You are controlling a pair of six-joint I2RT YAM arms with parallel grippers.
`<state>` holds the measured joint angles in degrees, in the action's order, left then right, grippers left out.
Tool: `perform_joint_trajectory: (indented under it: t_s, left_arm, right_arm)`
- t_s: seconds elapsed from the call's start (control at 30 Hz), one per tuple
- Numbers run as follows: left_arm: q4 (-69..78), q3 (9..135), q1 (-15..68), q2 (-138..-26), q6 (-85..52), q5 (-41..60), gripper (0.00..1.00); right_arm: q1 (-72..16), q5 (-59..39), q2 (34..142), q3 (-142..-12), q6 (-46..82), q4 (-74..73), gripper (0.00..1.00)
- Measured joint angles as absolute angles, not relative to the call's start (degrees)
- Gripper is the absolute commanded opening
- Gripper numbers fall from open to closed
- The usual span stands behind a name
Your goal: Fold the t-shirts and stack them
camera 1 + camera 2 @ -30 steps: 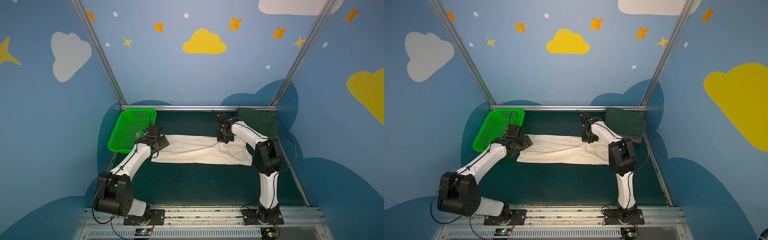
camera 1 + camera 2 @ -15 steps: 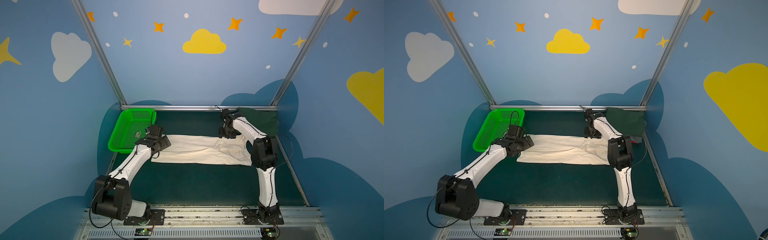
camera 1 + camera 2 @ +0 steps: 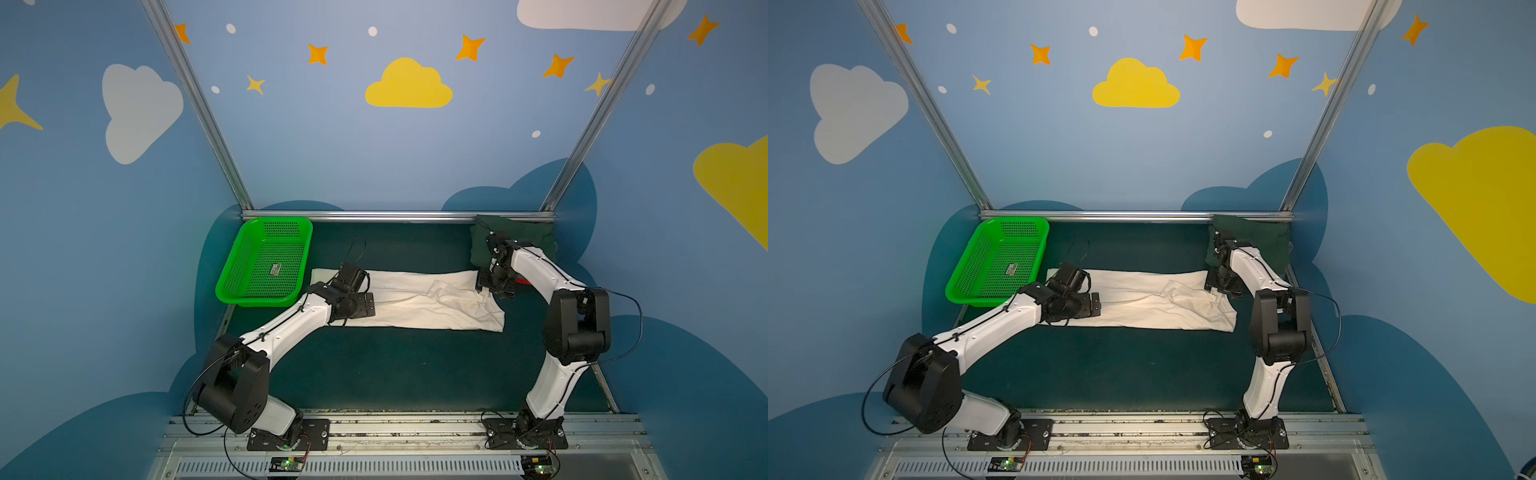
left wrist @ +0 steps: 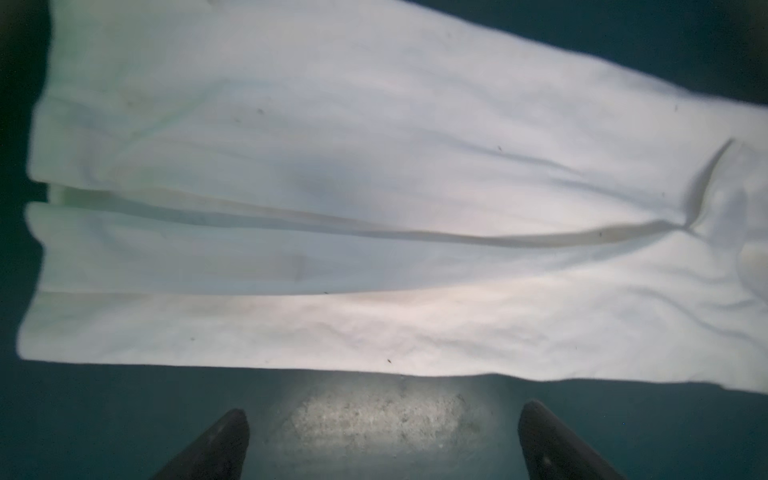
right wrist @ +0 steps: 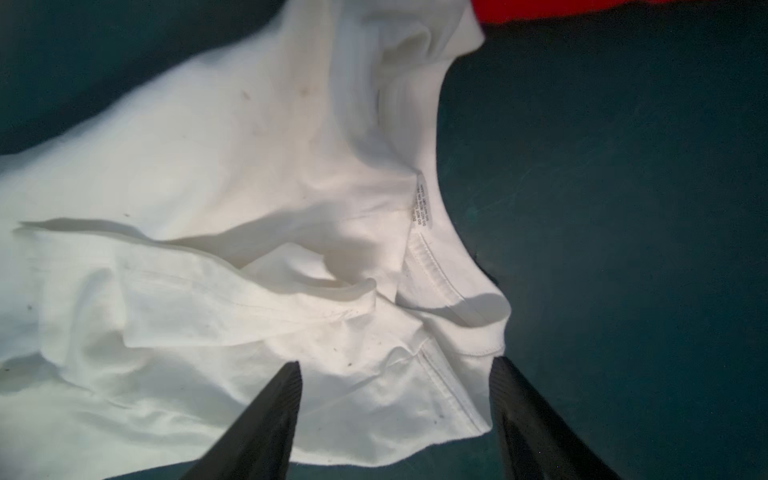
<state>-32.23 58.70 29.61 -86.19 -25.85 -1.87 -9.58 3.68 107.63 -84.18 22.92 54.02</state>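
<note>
white tee [image 3: 415, 299] lies folded long on counter [image 3: 395, 365]. left tool [image 4: 382, 432] apart, just off its edge. right tool [image 5: 395, 390] apart over collar end.

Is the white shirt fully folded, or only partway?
Partway: the white shirt lies as a long strip, sides folded in, collar end rumpled, not folded crosswise.

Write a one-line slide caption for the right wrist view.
Open right pincer over the collar end of a rumpled cream t-shirt on the dark table.
</note>
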Motion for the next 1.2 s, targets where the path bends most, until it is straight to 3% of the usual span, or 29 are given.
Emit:
perform_joint_trajectory:
  t_s: [0.17, 0.43, 0.57, 1.2]
  left_arm:
    - [-31.2, 59.2, 31.4, -91.4, -24.6, 0.8, 0.97]
    - [-31.2, 63.8, 31.1, -99.1, -26.2, -2.8, 0.97]
    - [-30.9, 64.9, 30.7, -101.2, -27.1, -4.2, 0.97]
    - [-28.4, 67.7, 25.9, -103.7, -29.5, -5.4, 0.97]
  right_arm:
    - [-9.5, 0.8, 107.6, -83.2, 23.4, 52.6, 0.67]
    - [-8.4, -1.7, 107.6, -81.7, 23.6, 50.0, 0.65]
    - [-6.7, -3.6, 107.6, -78.6, 23.6, 48.7, 0.6]
    - [-3.0, -5.5, 106.9, -70.9, 23.7, 45.5, 0.59]
